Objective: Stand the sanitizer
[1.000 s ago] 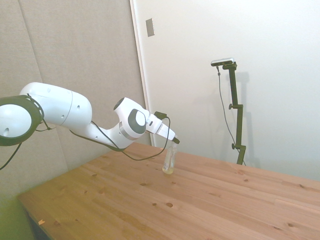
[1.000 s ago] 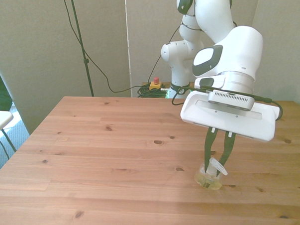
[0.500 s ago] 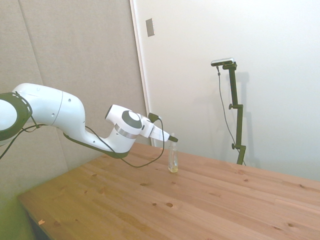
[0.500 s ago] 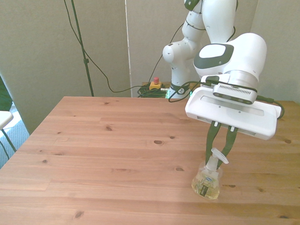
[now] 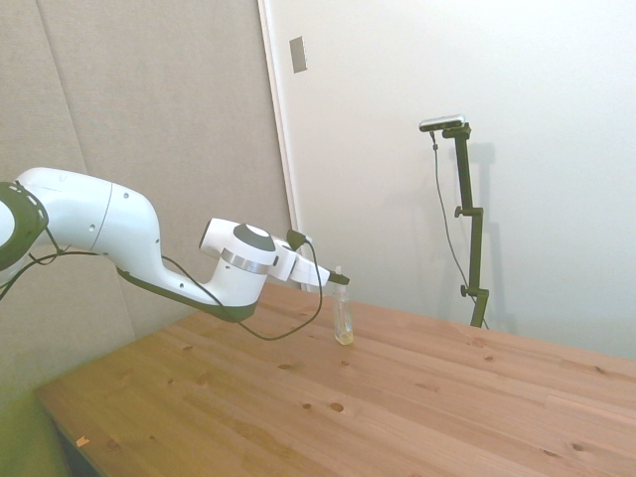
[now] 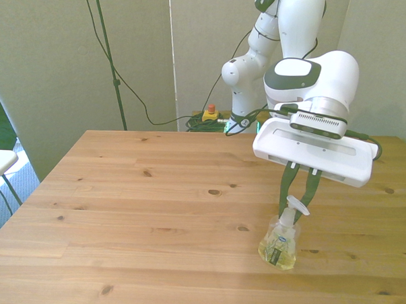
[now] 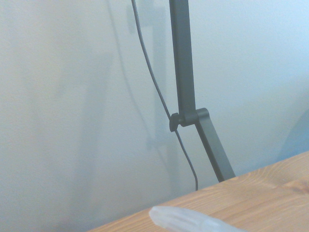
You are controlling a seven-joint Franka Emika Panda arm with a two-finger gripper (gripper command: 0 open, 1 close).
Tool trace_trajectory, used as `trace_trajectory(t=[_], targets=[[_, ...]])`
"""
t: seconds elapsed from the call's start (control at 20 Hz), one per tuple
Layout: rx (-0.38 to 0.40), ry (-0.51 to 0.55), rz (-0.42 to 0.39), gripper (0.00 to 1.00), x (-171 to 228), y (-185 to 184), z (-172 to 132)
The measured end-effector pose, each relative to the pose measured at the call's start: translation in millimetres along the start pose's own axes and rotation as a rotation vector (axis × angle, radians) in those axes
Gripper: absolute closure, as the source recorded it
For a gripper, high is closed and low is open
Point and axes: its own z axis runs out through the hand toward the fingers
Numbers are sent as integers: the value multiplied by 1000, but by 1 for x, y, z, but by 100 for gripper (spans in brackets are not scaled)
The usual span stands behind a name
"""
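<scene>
Sanitizer (image 6: pixel 279 244) stands upright on the wooden table (image 6: pixel 140 210), base down on the boards, pale yellowish liquid low in the body, white label facing the front cam. Its whitish spray top sits right between the jaws; the bottle body stands below them.

Gripper (image 6: pixel 298 194) is up at the neck, dark fingers (image 6: pixel 286 184) coming down on either side of the spray top. Jaws look closed on the neck/top, narrow gap only, though exact contact is hard to confirm at this res. In side view the gripper (image 5: pixel 339 283) reaches nearly level from the wrist, w/ the sanitizer (image 5: pixel 343 320) directly under its tip, vertical, bottom touching the table (image 5: pixel 417 397).

Wrist cam: only a blurred, pale translucent bit of the sanitizer (image 7: pixel 186 220) shows, w/ table (image 7: pixel 260 186) and wall beyond it.
</scene>
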Motion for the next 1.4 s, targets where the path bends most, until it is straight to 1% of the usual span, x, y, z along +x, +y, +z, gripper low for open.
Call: trace_trajectory(t=[0.65, 0.85, 1.25, 1.4], targets=[[-27, -15, -2, 0, -6, 15, 3], [-32, -32, 9, 0, -1, 17, -1], [-80, -170, -6, 0, 14, 18, -23], [-99, -246, -38, 0, 17, 19, -37]])
